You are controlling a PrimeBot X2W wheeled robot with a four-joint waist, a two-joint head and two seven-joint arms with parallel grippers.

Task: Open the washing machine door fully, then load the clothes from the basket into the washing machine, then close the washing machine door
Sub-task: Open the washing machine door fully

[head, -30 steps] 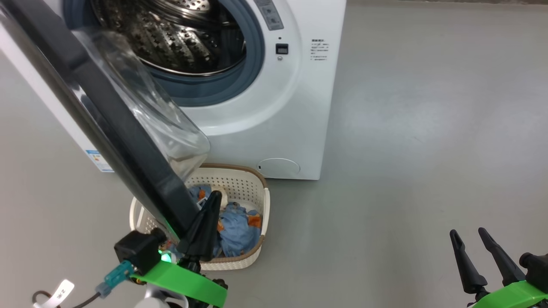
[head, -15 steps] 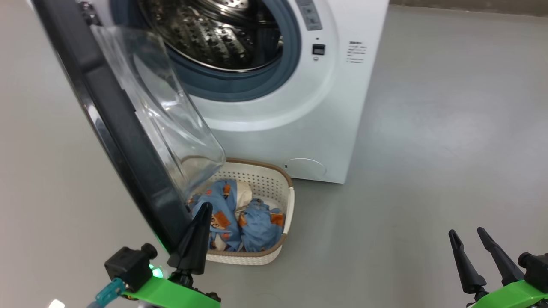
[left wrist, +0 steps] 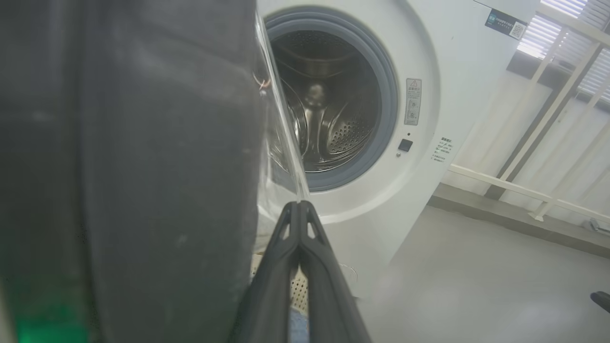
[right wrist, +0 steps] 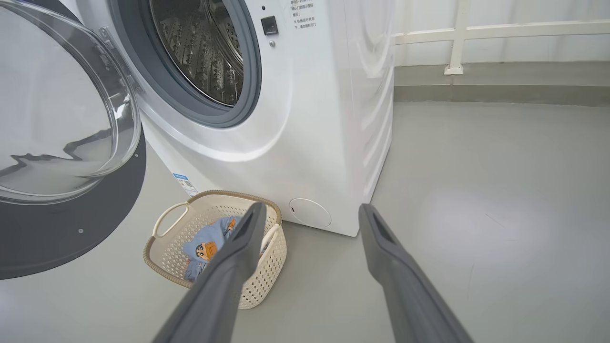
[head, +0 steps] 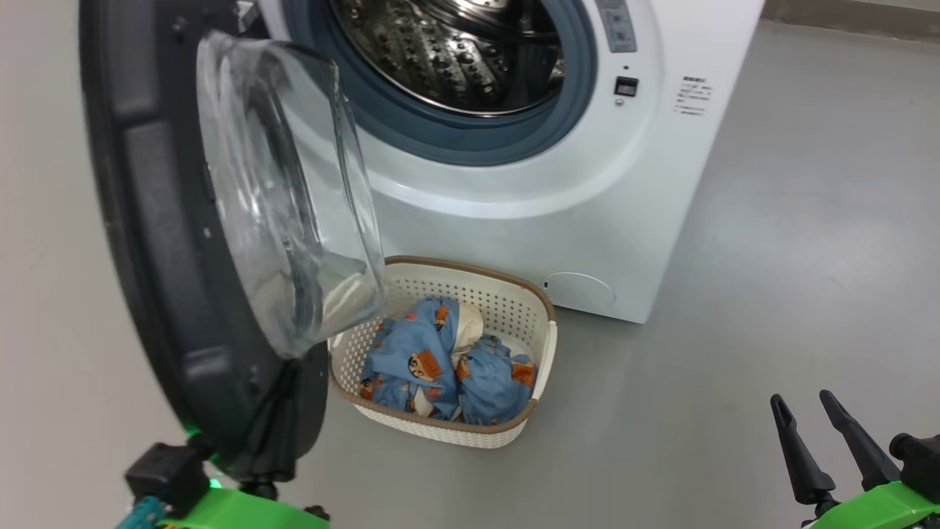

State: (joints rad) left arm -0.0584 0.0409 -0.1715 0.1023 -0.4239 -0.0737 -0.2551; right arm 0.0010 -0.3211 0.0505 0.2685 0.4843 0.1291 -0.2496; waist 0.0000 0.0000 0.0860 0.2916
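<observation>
With the left gripper (left wrist: 300,206), fingers pressed together, at the door's (head: 147,220) inner edge, sweep the door outward to full swing, clear of the basket (head: 507,308) below; the right gripper (head: 802,402) hangs spread.

We are looking down at a smooth grey floor (head: 771,257). The washing machine (head: 529,235) is standing on it, and the basket (head: 440,433) is sitting on it just in front of the machine's base.
</observation>
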